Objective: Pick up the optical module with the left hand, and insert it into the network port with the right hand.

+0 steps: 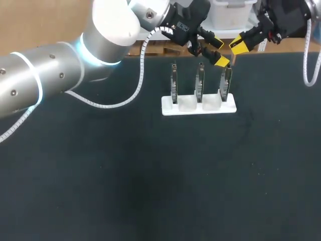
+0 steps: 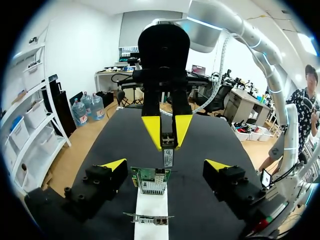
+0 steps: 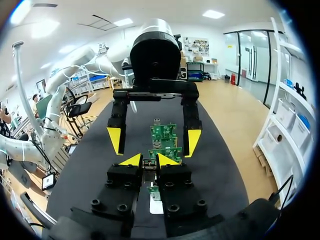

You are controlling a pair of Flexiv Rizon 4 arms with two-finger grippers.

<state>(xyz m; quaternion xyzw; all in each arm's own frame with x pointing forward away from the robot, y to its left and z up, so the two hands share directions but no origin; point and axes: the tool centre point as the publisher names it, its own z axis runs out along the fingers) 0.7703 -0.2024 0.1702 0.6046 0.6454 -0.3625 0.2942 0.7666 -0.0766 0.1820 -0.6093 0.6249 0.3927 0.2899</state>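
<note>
Right yellow-tipped gripper [image 3: 149, 160]: pinches the small silver optical module [image 2: 168, 156] at the head view's upper right, just above a green network card [image 2: 150, 181]; left gripper [image 1: 218, 50]: stands spread, seemingly past handover, next needs aligning for insertion.

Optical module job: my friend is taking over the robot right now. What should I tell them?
Left hand: open, holding nothing.
Right hand: shut on the small silver optical module.
The module hangs just above a green network card, one of three standing upright in the white plastic stand.
Done: the module is in the right hand.
Left to do: push it into the card's port. It is not in yet.
</note>
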